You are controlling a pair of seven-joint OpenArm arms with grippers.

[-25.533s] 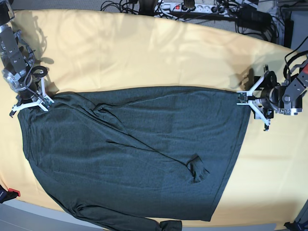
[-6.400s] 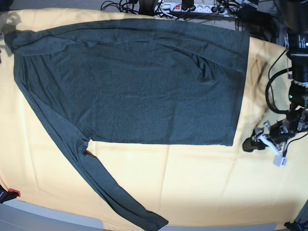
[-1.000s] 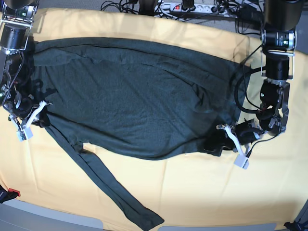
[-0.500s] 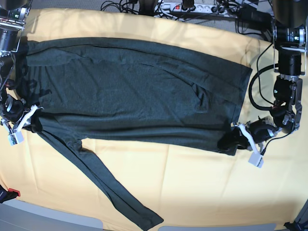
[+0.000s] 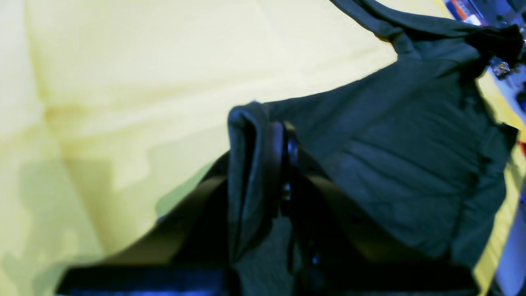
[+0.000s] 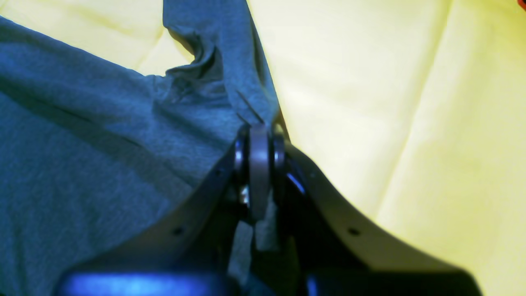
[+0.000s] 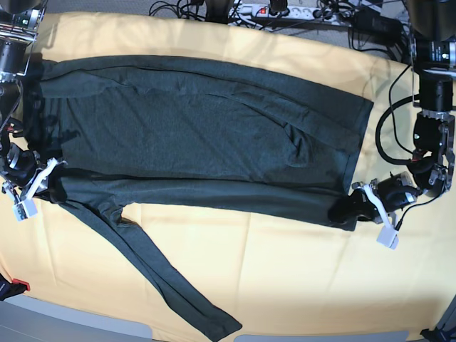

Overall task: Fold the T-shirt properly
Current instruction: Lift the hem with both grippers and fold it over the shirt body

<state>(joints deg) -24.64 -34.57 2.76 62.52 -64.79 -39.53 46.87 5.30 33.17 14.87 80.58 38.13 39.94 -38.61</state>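
Note:
The dark teal-grey T-shirt lies spread across the yellow cover, and one long sleeve trails toward the front edge. My left gripper is shut on the shirt's near hem corner at the right. In the left wrist view its jaws pinch a bunched fold of the cloth. My right gripper is shut on the shirt's near edge at the left, close to where the sleeve starts. The right wrist view shows the fabric clamped at the fingertips. The near edge runs taut between both grippers.
The yellow cover drapes the whole table. Cables and a power strip lie behind the far edge. A small red object sits at the front left corner. The table's front edge runs along the bottom of the base view.
Both grippers have drawn apart and toward the front, still holding the shirt. The near edge, slack and curved earlier, is now pulled straight and flat.

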